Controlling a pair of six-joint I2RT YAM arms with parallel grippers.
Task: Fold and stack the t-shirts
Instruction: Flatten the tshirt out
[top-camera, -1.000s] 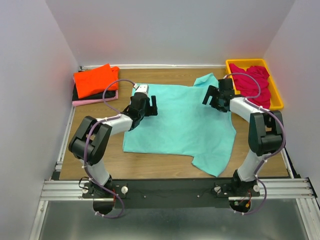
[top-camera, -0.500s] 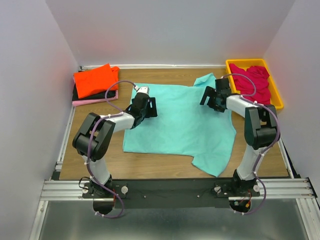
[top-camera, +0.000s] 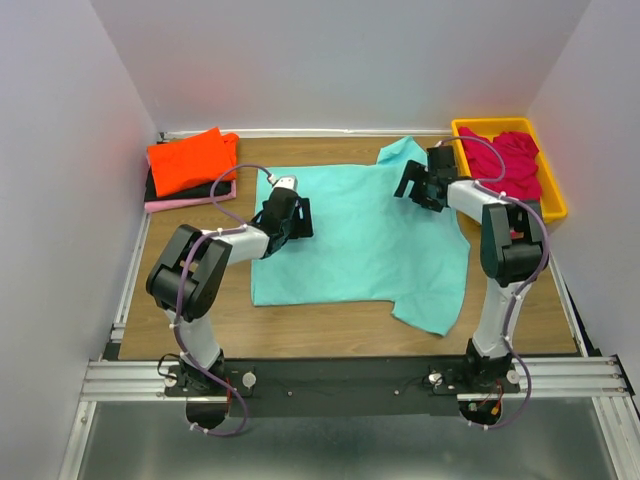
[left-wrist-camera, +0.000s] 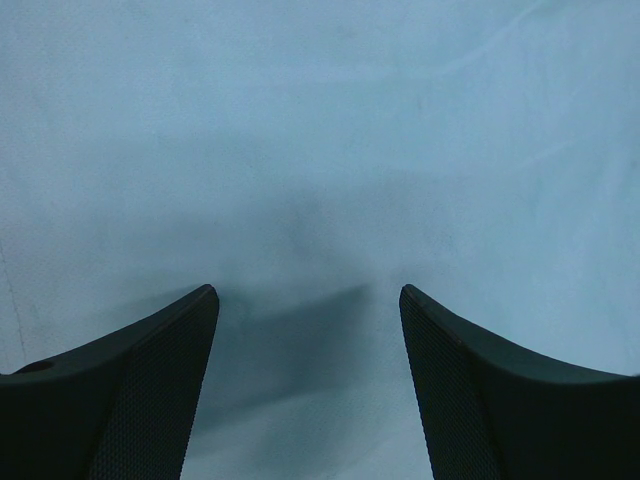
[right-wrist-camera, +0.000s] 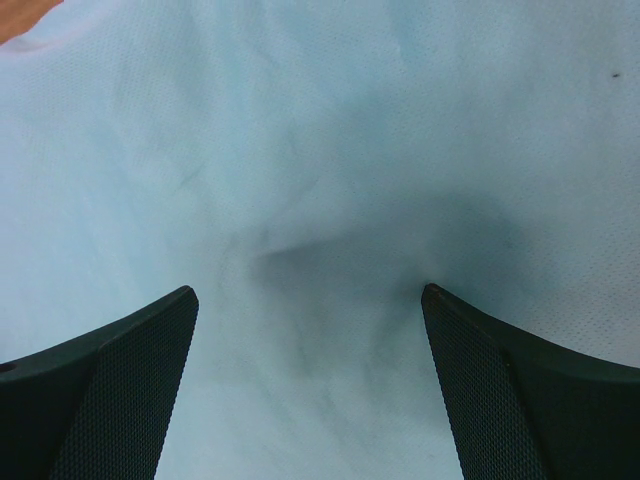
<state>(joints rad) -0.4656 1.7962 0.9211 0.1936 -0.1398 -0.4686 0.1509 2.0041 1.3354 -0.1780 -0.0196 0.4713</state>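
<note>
We see the turquoise t-shirt (top-camera: 360, 240) slid toward the far wall since a second ago, its near hem now farther up the table (top-camera: 330, 325). The right gripper (top-camera: 412, 187) has reached farther out. It and the left gripper (top-camera: 298, 215) both stand spread wide on the cloth, gripping nothing. We count five shirts: turquoise, a far-left stack of orange-red t-shirt (top-camera: 190, 160), black t-shirt (top-camera: 152, 186) and pale pink t-shirt (top-camera: 190, 201), and a magenta t-shirt (top-camera: 510, 160) in the yellow tray (top-camera: 555, 203).
</note>
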